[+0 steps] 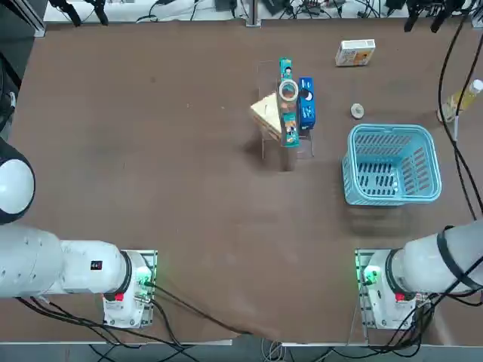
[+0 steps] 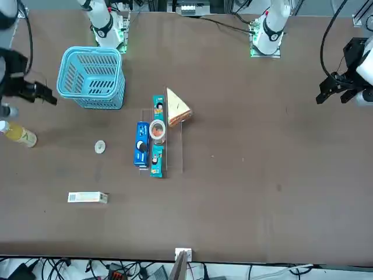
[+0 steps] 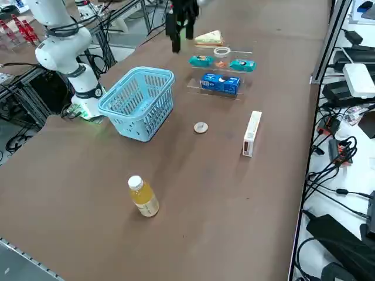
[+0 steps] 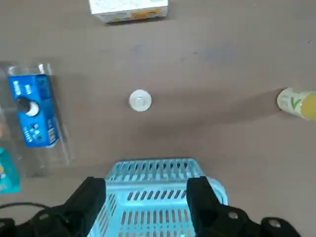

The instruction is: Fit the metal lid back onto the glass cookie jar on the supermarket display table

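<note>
Lid placement: not started. The metal lid (image 1: 357, 111) lies flat on the worktop (image 1: 189, 188), between the basket (image 1: 392, 202) and the worktop's far edge. The glass cookie jar (image 2: 157, 129) stands uncovered on the acrylic stand (image 2: 175, 157). The right gripper (image 4: 146, 186) is spread and empty, raised near the worktop's right edge. Remaining: grasp, transfer, align, seat.

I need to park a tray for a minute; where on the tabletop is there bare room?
Bare tabletop lies between the blue basket and the robot's left edge, below the acrylic stand. Another patch separates the white box from the lid. It is crowded on the stand, packed with packets.
</note>
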Tool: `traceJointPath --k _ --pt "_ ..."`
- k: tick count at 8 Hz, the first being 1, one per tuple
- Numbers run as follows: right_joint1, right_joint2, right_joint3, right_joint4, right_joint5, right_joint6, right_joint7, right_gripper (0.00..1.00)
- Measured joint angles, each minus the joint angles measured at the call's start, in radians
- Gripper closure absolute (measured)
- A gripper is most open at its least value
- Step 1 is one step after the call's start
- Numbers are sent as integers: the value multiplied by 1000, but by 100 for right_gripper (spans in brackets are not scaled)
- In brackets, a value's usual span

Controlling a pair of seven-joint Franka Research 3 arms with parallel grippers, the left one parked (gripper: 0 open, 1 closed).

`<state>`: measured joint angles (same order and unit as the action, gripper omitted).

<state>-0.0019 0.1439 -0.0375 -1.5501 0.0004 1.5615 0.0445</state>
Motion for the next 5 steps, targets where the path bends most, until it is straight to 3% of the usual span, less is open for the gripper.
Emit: traceJointPath --k 5 --pt "6 202 16 -170 10 473 -3 0"
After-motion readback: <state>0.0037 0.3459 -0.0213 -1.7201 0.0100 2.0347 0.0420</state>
